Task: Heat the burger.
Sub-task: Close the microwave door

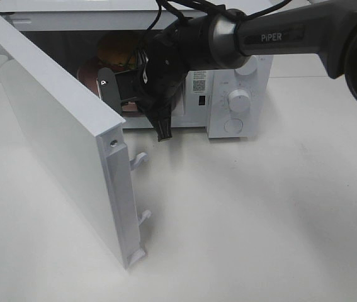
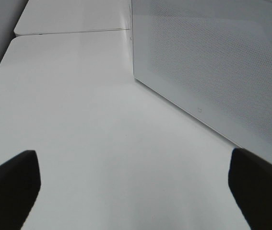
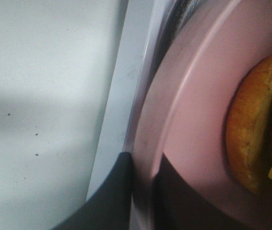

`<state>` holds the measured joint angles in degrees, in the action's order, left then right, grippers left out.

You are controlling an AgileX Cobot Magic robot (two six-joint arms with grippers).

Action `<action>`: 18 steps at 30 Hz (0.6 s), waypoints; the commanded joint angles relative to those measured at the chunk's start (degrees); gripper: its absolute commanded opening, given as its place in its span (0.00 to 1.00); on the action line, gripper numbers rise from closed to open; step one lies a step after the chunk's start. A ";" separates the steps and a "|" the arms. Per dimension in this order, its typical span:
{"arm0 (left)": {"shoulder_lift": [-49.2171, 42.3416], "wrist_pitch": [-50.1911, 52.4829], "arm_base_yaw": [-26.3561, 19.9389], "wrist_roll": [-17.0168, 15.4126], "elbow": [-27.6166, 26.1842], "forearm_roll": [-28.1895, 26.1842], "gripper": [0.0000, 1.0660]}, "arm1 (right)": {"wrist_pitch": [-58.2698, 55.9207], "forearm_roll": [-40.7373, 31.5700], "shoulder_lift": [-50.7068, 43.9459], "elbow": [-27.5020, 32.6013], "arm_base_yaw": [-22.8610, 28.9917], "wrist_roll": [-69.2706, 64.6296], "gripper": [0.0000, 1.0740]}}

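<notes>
From up high, the burger (image 1: 118, 51) sits on the pink plate (image 1: 89, 70) inside the microwave (image 1: 244, 94) with its door (image 1: 58, 138) open; the left wrist shows the left gripper (image 2: 136, 189) spread wide over the white table (image 2: 102, 120); the right wrist shows the right gripper (image 3: 143, 191) pinching the pink plate's rim.

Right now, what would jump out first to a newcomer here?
The white microwave door, swung wide open at left, and the black right arm reaching into the cavity. The right gripper pinches the rim of a pink plate carrying the burger. The left gripper hangs open over the white table.
</notes>
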<state>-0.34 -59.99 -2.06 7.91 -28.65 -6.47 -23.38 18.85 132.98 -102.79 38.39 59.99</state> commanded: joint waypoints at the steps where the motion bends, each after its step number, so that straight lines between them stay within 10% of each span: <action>1: -0.97 0.46 -0.06 -0.06 0.17 0.06 0.94 | 2.98 1.03 -0.57 -1.20 -0.11 -1.15 0.07; 18: -0.97 0.46 -0.06 -0.06 0.17 0.06 0.94 | 1.83 1.09 -0.57 -1.20 -0.11 -6.99 0.48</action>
<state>-0.34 -59.99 -2.06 7.91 -28.65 -6.13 -21.83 19.65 132.87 -103.59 38.39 54.03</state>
